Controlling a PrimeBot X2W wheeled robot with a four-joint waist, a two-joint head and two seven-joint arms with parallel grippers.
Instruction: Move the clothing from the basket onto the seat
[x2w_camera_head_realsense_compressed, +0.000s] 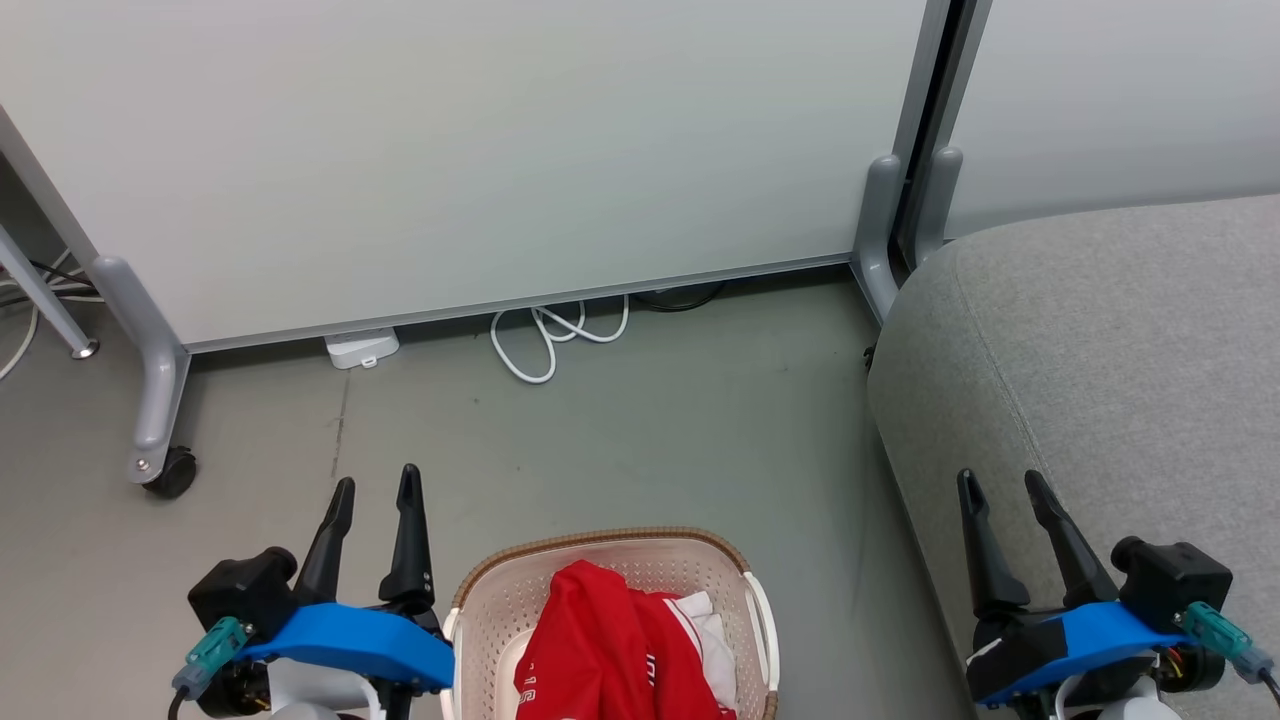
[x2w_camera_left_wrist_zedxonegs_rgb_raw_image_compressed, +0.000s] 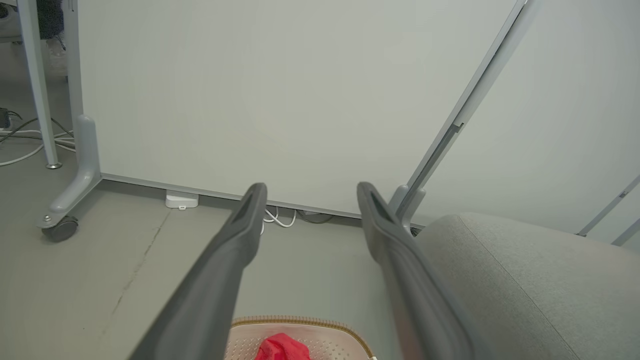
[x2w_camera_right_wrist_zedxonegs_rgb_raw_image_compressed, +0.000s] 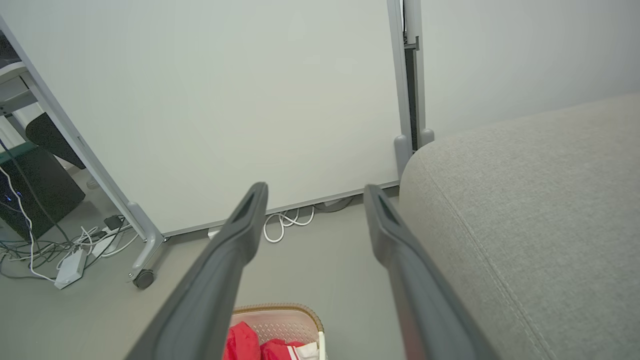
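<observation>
Clearly the clothing (x2w_camera_head_realsense_compressed: 620, 640) is soft, light and limp. It lies heaped in the basket (x2w_camera_head_realsense_compressed: 600, 545) on the floor, left of the seat (x2w_camera_head_realsense_compressed: 1100, 350) and apart from it. We would pinch the raised red hump at the heap's middle, and we expect the rest to trail and perhaps catch on the rim. Our left gripper (x2w_camera_head_realsense_compressed: 377, 480) and right gripper (x2w_camera_head_realsense_compressed: 1000, 480) stand wide apart and empty, flanking the basket. Its near end is cut off, so we cannot tell how many garments there are or whether they are tangled.
</observation>
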